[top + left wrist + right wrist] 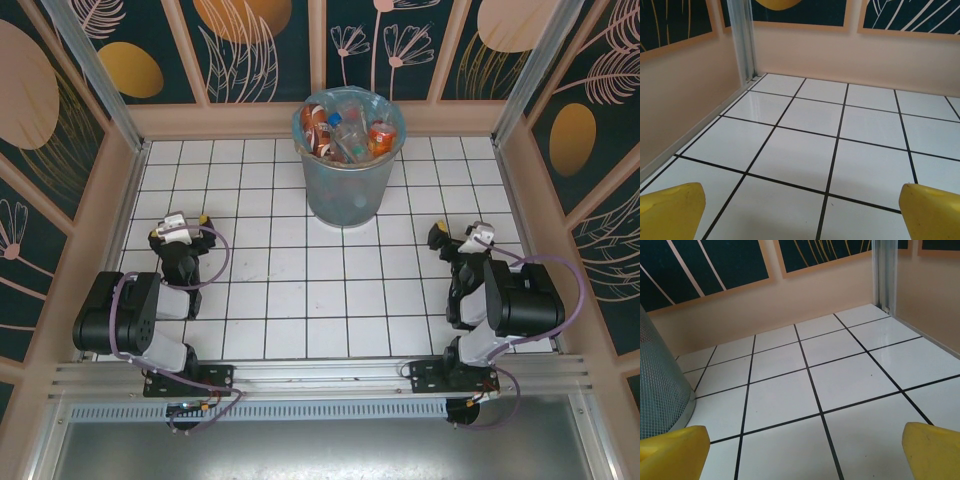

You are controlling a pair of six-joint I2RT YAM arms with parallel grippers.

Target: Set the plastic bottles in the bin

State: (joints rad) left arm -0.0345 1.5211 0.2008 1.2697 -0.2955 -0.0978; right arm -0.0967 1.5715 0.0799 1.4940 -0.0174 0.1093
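The round grey bin [345,190] stands at the back middle of the tiled floor, and several plastic bottles [348,132] with red and orange labels lie inside it. Its mesh wall [657,390] shows at the left edge of the right wrist view. My left gripper [186,222] sits folded back at the left side, open, its yellow fingertips [670,210] wide apart over bare tiles. On the right side my right gripper [455,234] is likewise drawn back and open, yellow fingertips [932,450] spread with nothing between them.
Peach walls [135,150] and metal corner posts [742,40] enclose the white tiled floor [300,280]. A metal rail [320,375] runs along the near edge by the arm bases.
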